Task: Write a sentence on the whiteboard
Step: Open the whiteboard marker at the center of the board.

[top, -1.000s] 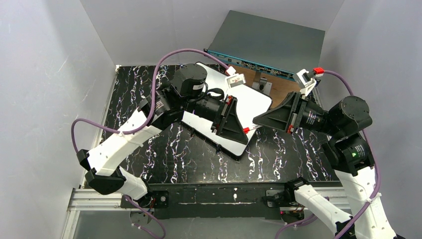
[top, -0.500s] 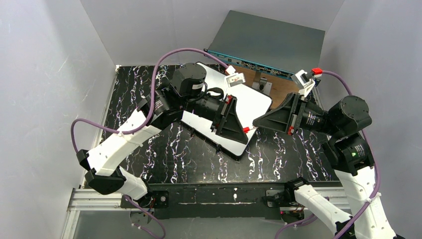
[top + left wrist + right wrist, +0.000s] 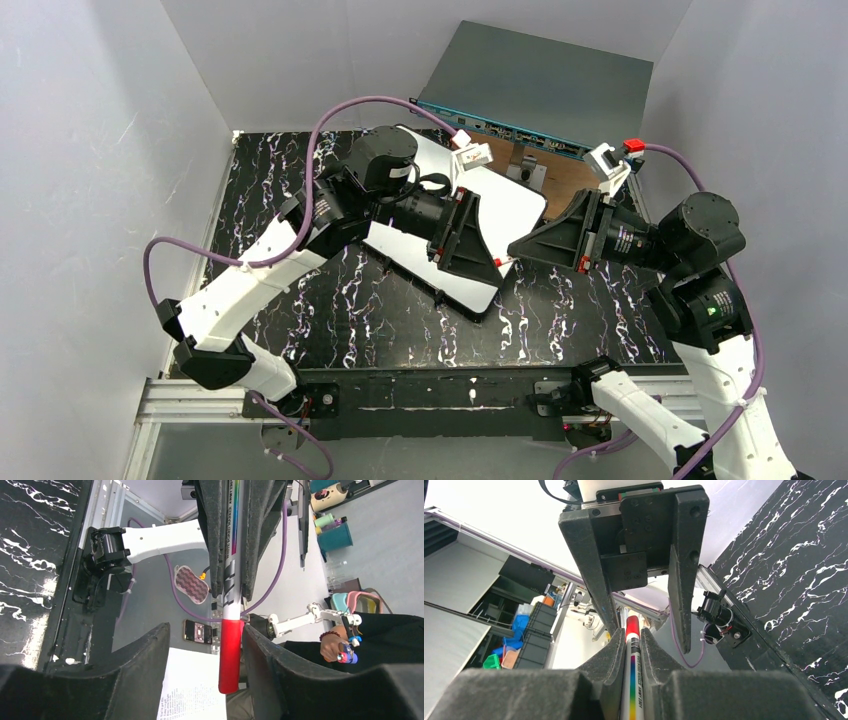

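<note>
The whiteboard (image 3: 512, 203) lies tilted on the black table, partly under my left arm; no sentence shows on its visible part. Above its near right corner the two grippers meet tip to tip. My right gripper (image 3: 519, 248) (image 3: 632, 641) is shut on a white marker (image 3: 632, 682) with a rainbow stripe. Its red cap (image 3: 230, 655) (image 3: 499, 263) sticks out past the right fingertips. My left gripper (image 3: 492, 262) (image 3: 204, 642) is open, with its fingers on either side of the red cap. The cap sits close to one left finger (image 3: 260, 650).
A grey metal box with a teal front (image 3: 540, 90) stands at the back, with a brown panel (image 3: 565, 178) before it. The black marbled table (image 3: 350, 300) is walled in by pale panels on the left, back and right.
My left gripper has opened around the marker's red cap, which it held shut before, and its arm has shifted slightly right. The right gripper keeps its hold on the marker.
</note>
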